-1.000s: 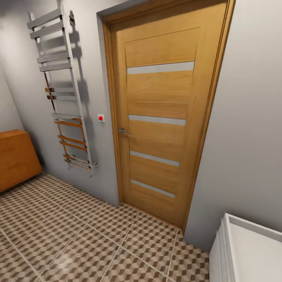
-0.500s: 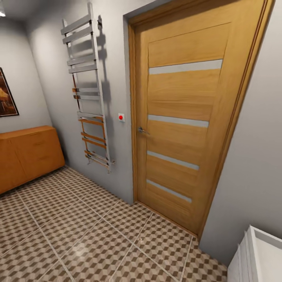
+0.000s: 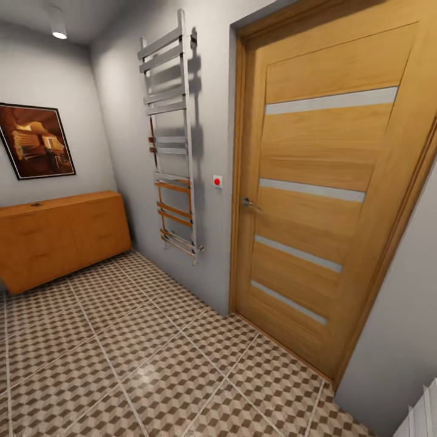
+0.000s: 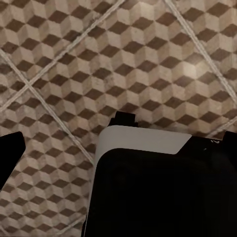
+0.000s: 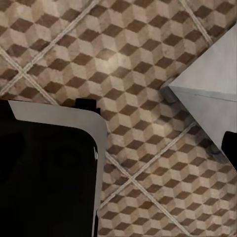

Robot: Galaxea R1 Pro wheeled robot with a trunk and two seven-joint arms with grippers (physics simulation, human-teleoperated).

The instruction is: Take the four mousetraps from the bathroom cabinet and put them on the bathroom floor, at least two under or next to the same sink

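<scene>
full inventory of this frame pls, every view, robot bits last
Tall light-brown wooden door: 1, four pale horizontal strips, metal handle, in the grey wall ahead.
Chrome ladder-style towel rail: 1, silver with some orange-brown rungs, on the wall beside the door.
Small white wall switch with a red dot: 1, between rail and door.
Orange-brown wooden cabinet: 1, low, against the far wall.
Dark-framed brown picture: 1, above that cabinet.
Round ceiling light: 1, white, lit.
Cube-patterned brown, tan and cream floor tiles: across the room.
White boxy unit: 1, only a corner at the picture's edge; a white corner also in the right wrist view.
Robot: black-and-white body parts over the tiles in both wrist views; claw states unreadable.
</scene>
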